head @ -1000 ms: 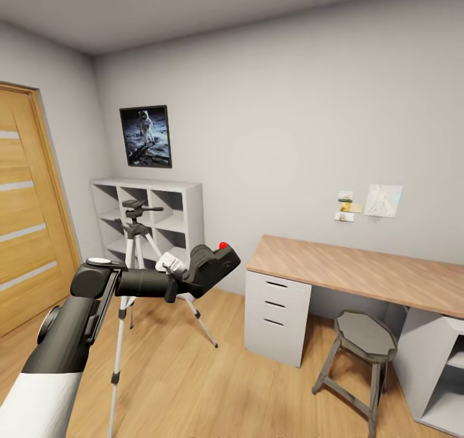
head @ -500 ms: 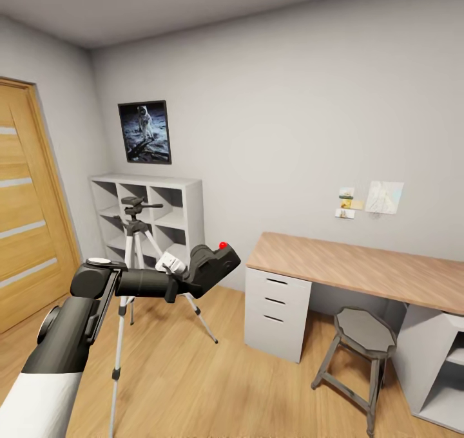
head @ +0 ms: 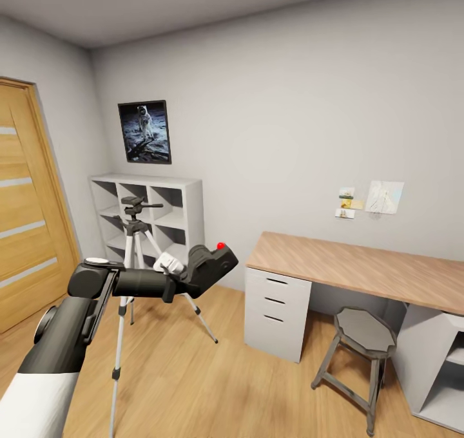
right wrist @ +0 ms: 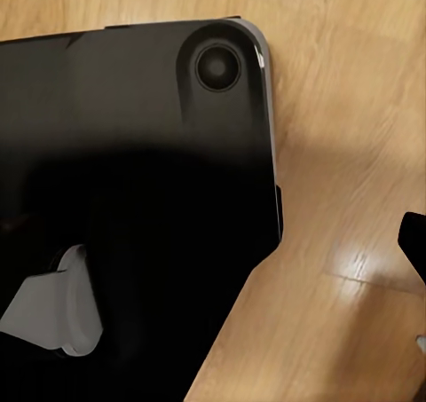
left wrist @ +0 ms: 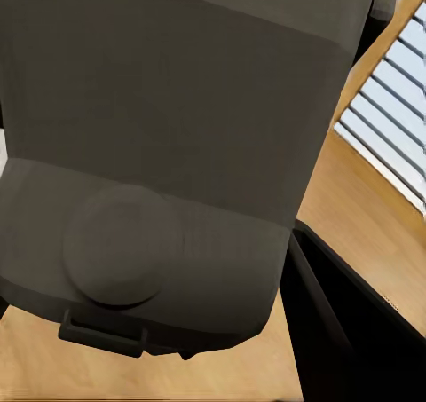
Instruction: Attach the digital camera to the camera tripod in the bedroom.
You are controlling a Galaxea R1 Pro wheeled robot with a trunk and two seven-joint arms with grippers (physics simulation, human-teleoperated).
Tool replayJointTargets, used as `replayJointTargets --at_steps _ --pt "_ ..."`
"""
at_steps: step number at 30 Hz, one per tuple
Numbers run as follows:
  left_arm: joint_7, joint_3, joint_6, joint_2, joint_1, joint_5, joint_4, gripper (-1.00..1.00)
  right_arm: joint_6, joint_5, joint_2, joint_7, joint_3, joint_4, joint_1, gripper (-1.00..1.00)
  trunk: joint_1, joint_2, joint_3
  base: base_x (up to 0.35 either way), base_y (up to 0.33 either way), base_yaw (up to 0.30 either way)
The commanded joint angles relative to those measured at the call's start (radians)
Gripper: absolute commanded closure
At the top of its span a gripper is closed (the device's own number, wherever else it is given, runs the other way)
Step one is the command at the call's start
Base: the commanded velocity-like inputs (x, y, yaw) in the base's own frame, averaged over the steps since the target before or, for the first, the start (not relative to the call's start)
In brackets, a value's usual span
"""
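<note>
In the head view my left arm reaches forward, and its gripper (head: 191, 274) is shut on the digital camera (head: 211, 267), a boxy black body with a red dot on top. The camera hangs in the air, to the right of the camera tripod (head: 133, 237) and lower than its dark head (head: 134, 202). The tripod stands on thin silver legs in front of the white cube shelf. In the left wrist view the camera's dark grey body (left wrist: 177, 153) is pressed close to the lens, with one black finger (left wrist: 355, 340) beside it. The right wrist view looks down at a black robot part (right wrist: 133, 198) over the plank floor.
An oak door (head: 26, 206) is at the left and an astronaut poster (head: 145, 132) hangs above the white cube shelf (head: 174, 212). A wood-topped desk (head: 361, 267) with white drawers and a grey stool (head: 364, 335) stand at the right. Plank floor (head: 193, 373) lies between.
The whole head view shifted slightly a second ago, so the camera moved. Since then my left arm has edged a little to the left, still holding the digital camera.
</note>
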Motion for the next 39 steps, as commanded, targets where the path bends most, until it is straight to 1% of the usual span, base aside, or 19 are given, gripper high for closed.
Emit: replayJointTargets --at_steps 1,2,7,8,10,16,20,30,39 --pt "-0.012 0.000 0.009 0.004 0.000 -0.009 -0.001 1.00 -0.006 -0.009 0.000 0.003 0.003 0.002 0.000 -1.00 0.000 -0.001 0.000 0.000 0.000 0.000" --pt "-0.012 0.000 0.009 0.010 0.000 -0.009 -0.001 1.00 -0.006 -0.009 0.000 0.003 0.003 0.002 0.000 -1.00 0.000 -0.001 0.000 0.000 0.000 0.000" --pt "-0.015 0.000 0.009 0.023 0.000 -0.009 -0.004 1.00 -0.006 -0.009 0.000 0.003 0.003 0.002 -0.001 -1.00 0.000 -0.001 0.000 0.000 0.000 0.000" --pt "-0.015 -0.002 0.009 0.026 0.000 -0.009 -0.016 1.00 -0.006 -0.009 0.000 0.003 0.003 0.002 0.000 -1.00 0.000 -0.001 0.000 0.000 0.000 0.000" --pt "-0.016 -0.009 0.009 0.027 0.000 -0.009 -0.029 1.00 -0.006 -0.009 0.000 0.003 0.002 0.002 -0.001 -1.00 0.000 -0.001 0.000 0.000 0.000 0.000" --pt "-0.017 -0.054 0.009 0.028 0.000 -0.009 -0.038 1.00 -0.006 -0.011 0.000 0.000 -0.005 0.002 -0.001 -1.00 0.000 -0.001 0.000 0.000 0.000 0.000" --pt "-0.016 -0.060 0.009 0.029 0.000 -0.009 -0.039 1.00 -0.006 -0.011 0.000 0.000 -0.005 0.002 0.000 -1.00 0.000 -0.001 0.000 0.016 0.000 0.036" --pt "-0.015 -0.062 0.009 0.028 0.000 -0.009 -0.039 1.00 -0.006 -0.011 0.000 0.000 -0.005 0.002 -0.001 -1.00 0.000 -0.001 0.000 0.145 0.000 0.245" --pt "-0.015 -0.053 0.009 0.030 0.000 -0.009 -0.039 1.00 -0.006 -0.011 0.000 0.000 -0.005 0.001 0.000 -1.00 0.000 -0.001 0.000 0.021 0.000 0.295"
